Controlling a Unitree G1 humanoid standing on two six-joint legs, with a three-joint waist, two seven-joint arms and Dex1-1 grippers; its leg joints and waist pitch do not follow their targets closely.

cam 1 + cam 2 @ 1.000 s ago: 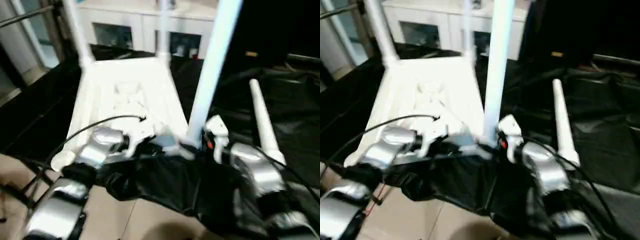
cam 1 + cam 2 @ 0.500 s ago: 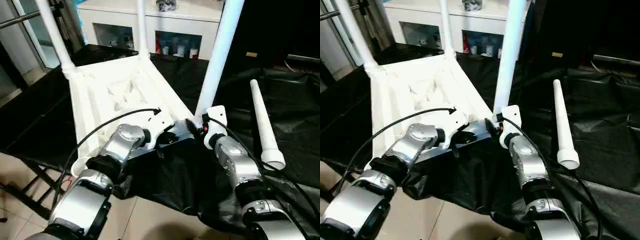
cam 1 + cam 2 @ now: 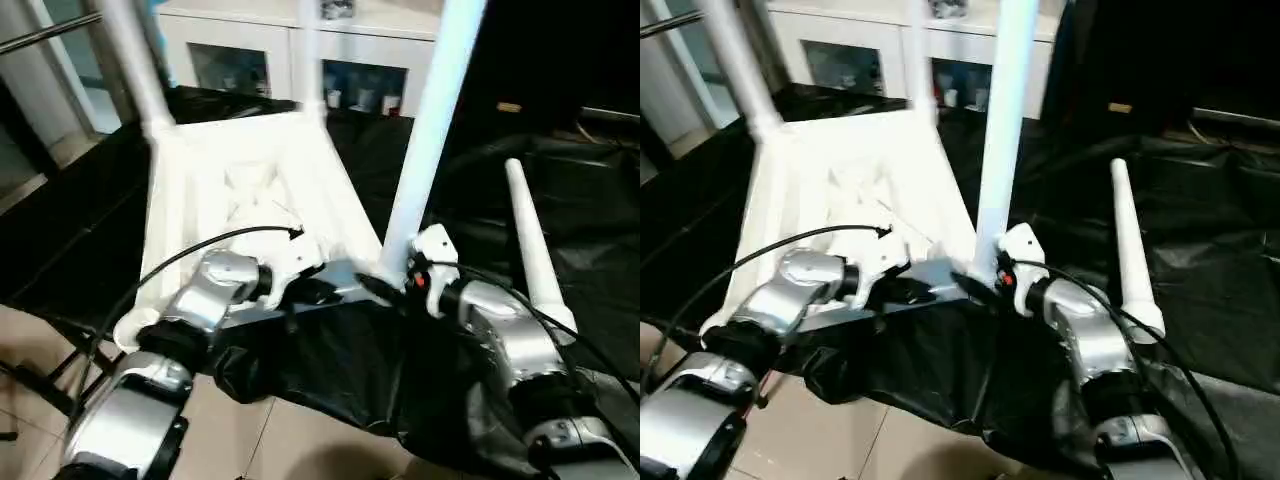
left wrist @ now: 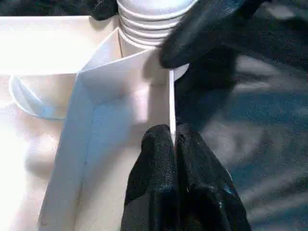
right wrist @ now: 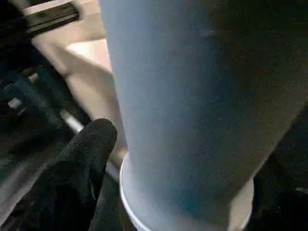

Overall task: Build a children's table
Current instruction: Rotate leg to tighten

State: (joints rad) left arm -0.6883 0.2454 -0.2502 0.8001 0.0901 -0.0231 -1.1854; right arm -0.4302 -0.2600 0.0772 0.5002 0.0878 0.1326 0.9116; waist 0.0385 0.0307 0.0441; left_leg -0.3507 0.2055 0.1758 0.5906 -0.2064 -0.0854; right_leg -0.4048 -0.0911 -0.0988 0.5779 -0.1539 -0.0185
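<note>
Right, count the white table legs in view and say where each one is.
4. Three stand upright in the upturned tabletop: far-left leg, far-right leg, near-right leg by the right pincer. The fourth leg lies loose on the black cloth.

Right tool (image 3: 978, 283) at upright leg (image 3: 1002, 130) base; tabletop (image 3: 855, 200) inverted.

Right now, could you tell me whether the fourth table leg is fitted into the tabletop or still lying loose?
Loose. The fourth leg lies on the black cloth beside the tabletop, while three legs stand upright in corner sockets.
</note>
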